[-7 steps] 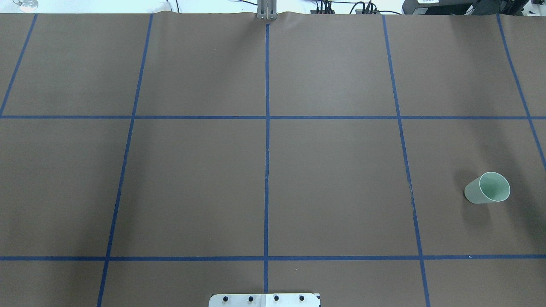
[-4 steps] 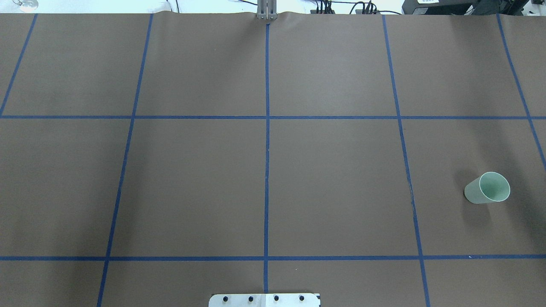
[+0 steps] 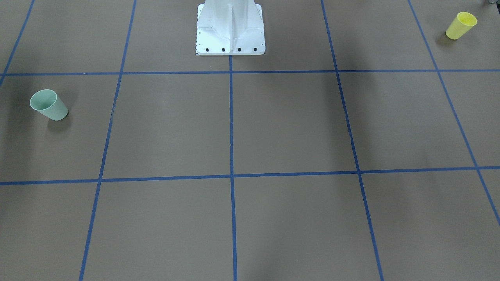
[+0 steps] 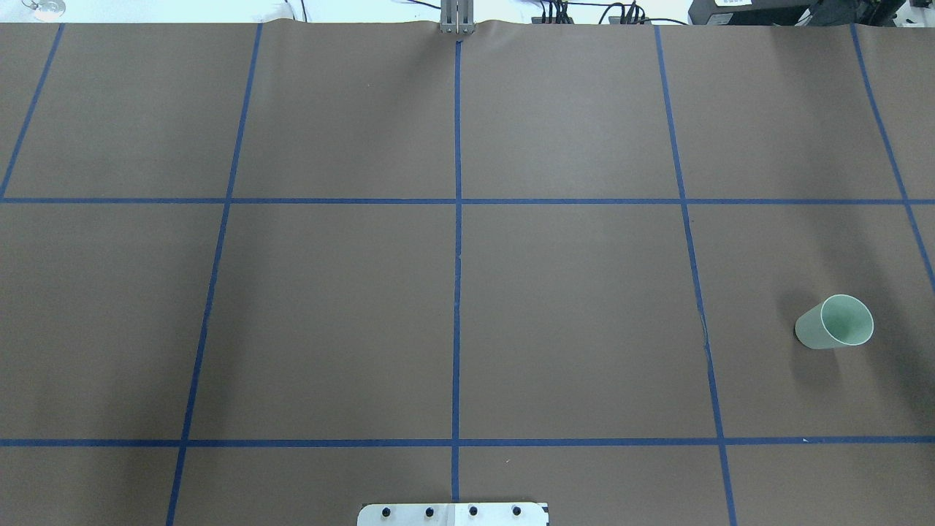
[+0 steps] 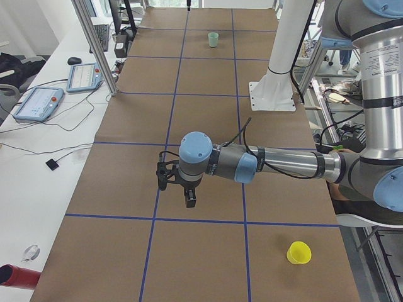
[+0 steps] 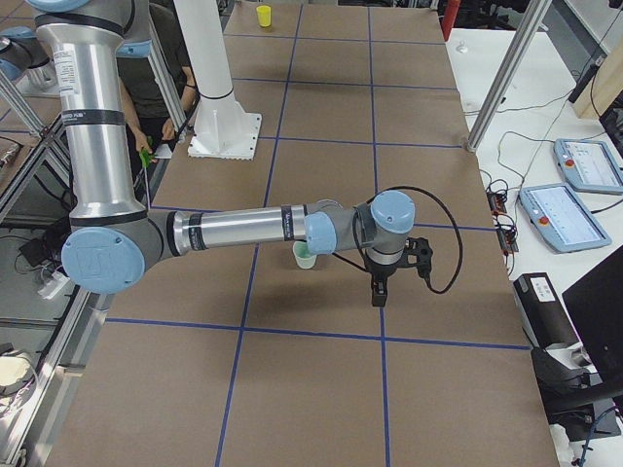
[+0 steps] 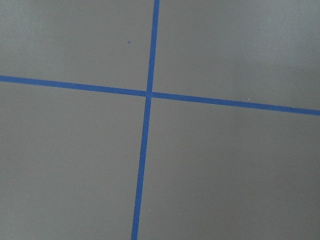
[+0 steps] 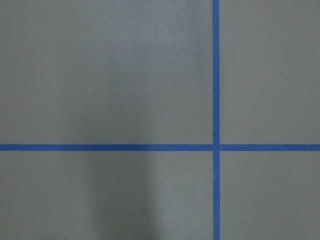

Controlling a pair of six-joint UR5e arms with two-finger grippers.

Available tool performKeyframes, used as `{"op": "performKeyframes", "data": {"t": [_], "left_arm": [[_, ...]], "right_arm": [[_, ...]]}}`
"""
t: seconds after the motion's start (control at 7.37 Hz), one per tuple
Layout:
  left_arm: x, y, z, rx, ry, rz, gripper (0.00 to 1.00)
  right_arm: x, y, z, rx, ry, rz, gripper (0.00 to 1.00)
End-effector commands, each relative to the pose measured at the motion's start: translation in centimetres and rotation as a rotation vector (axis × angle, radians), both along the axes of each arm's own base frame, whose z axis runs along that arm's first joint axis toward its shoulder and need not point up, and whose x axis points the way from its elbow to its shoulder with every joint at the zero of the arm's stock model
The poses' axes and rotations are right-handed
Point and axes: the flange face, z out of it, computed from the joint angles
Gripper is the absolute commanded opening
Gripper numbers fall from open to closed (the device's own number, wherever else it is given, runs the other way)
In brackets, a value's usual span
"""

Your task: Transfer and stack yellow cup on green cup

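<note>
The yellow cup (image 3: 461,25) stands upright near the table's corner on my left side; it also shows in the exterior left view (image 5: 298,253) and the exterior right view (image 6: 264,16), and is out of the overhead view. The green cup (image 4: 834,322) stands upright on my right side, also in the front-facing view (image 3: 49,104). My left gripper (image 5: 189,200) hangs over the table, well away from the yellow cup. My right gripper (image 6: 378,295) hangs just beyond the green cup (image 6: 305,255). Both show only in side views, and they are open.
The white robot pedestal (image 3: 230,27) stands at the table's robot-side edge. Blue tape lines grid the brown table (image 4: 329,314). Teach pendants (image 5: 38,104) lie on a side bench. A person (image 6: 156,97) stands behind the robot.
</note>
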Motion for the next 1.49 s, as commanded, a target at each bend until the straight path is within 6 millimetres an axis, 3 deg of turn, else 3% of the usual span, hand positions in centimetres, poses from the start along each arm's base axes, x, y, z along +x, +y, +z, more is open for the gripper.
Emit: {"op": "performKeyframes", "data": {"t": [0.0,0.27,0.54,0.81,0.95,1.36], "left_arm": [[4.5,-0.4,0.1,-0.226,0.022,-0.111,1.0],[9.1,-1.0,0.9,-0.318,-0.103,-0.264,1.0],[11.4,-0.5,2.4,-0.403,-0.173,-0.355,1.0],[11.3,2.0,5.5,-0.518,-0.284,-0.538,1.0],[10.3,4.3,8.0,-0.549,-0.37,-0.609,1.0],[9.4,8.4,11.3,-0.716,-0.442,-0.801,1.0]], "right_arm": [[0.0,0.0,-0.2,0.006,-0.001,0.0,1.0],[-0.2,-0.1,-0.4,0.01,-0.004,-0.005,1.0],[-0.3,-0.2,-0.8,0.025,-0.006,-0.006,1.0],[-1.1,-0.4,-0.8,0.052,-0.007,-0.022,1.0],[-1.5,-0.6,-1.6,0.078,-0.015,-0.03,1.0],[-2.2,-0.4,-2.8,0.092,-0.086,-0.05,1.0]]}}
